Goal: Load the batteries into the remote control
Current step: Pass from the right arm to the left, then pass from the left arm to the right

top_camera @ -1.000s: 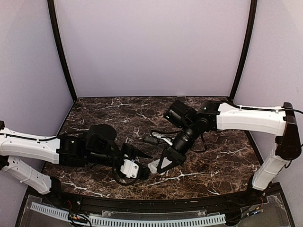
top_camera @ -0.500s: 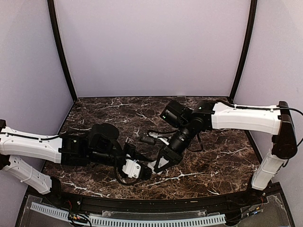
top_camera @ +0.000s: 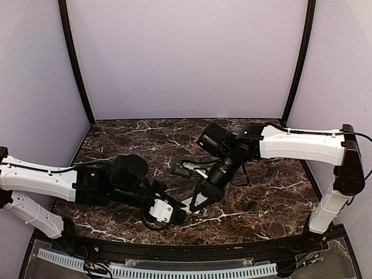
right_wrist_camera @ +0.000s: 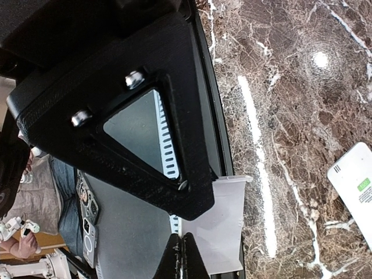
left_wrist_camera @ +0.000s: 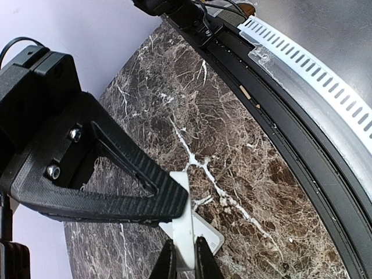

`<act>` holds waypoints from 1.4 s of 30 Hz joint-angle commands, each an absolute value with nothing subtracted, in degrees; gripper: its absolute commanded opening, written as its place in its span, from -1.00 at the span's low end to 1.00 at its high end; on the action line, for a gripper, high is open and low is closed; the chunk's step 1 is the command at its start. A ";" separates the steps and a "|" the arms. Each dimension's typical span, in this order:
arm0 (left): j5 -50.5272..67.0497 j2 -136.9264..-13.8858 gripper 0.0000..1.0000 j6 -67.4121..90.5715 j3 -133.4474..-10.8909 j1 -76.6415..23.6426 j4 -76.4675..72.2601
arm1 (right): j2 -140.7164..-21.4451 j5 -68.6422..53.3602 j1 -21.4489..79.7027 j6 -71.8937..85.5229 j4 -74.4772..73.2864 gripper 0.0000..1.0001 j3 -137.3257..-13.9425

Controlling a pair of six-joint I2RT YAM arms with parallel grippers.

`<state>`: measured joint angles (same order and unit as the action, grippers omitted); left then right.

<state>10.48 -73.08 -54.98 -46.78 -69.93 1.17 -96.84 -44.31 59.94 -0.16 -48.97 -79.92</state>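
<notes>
Right gripper [right_wrist_camera: 192, 225] clenched on white plate [right_wrist_camera: 218, 232] edge; left gripper [left_wrist_camera: 185, 228] tips at same plate, grip: cannot tell; remote control [right_wrist_camera: 356, 189] flat on table [right_wrist_camera: 302, 87], 3 o'clock from plate in right wrist view, apart.

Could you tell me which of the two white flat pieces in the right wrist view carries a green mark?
The round-cornered remote control at the right edge; the plate pinched in the right hand is plain.

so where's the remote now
Right wrist view, far right edge: the remote control lies flat on the marble table, apart from the white plate in the right gripper.
</notes>
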 commanded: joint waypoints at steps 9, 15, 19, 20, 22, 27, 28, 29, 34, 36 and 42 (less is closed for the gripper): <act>7.22 -75.83 -1.00 -25.75 -54.16 -68.54 7.67 | -74.60 -20.66 59.95 -5.74 -31.63 -0.41 -70.63; 20.04 -77.91 -1.00 -13.06 -61.92 -64.40 11.18 | -64.99 -19.25 59.00 -10.40 -18.41 0.12 -61.47; 22.46 -78.19 -1.00 -11.47 -64.75 -63.20 13.26 | -66.77 -23.60 57.73 -11.19 -20.85 0.14 -62.88; 22.67 -78.08 -1.00 -11.37 -65.03 -63.11 13.69 | -67.34 -24.58 57.70 -11.51 -21.55 0.13 -63.33; 23.14 -77.82 -1.00 -11.46 -65.55 -63.03 14.15 | -68.26 -25.54 57.65 -12.33 -22.17 0.08 -63.35; 23.97 -77.50 -1.00 -11.69 -65.34 -62.90 13.89 | -68.86 -25.55 57.52 -12.71 -18.98 0.02 -60.16; 24.01 -77.51 -1.00 -11.64 -65.32 -62.87 13.89 | -69.07 -26.56 57.47 -12.51 -18.52 0.00 -59.94; 24.05 -77.52 -1.00 -11.63 -65.37 -62.85 13.84 | -69.43 -27.44 57.44 -12.36 -18.41 -0.03 -59.87; 23.65 -77.26 -1.00 -11.83 -65.30 -62.84 13.83 | -71.78 -31.51 57.48 -12.21 -20.14 -0.21 -59.89; 23.58 -77.19 -1.00 -11.98 -65.30 -62.84 13.84 | -72.10 -32.15 57.45 -11.69 -19.96 -0.31 -59.46; 24.05 -76.57 -1.00 -12.25 -64.79 -62.84 12.94 | -71.92 -32.96 57.17 -9.92 -18.34 -0.68 -58.58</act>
<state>23.00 -78.26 -12.34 -64.66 -63.16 12.56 -72.01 -31.20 57.58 -11.40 -20.60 -59.24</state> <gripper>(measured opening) 0.091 0.216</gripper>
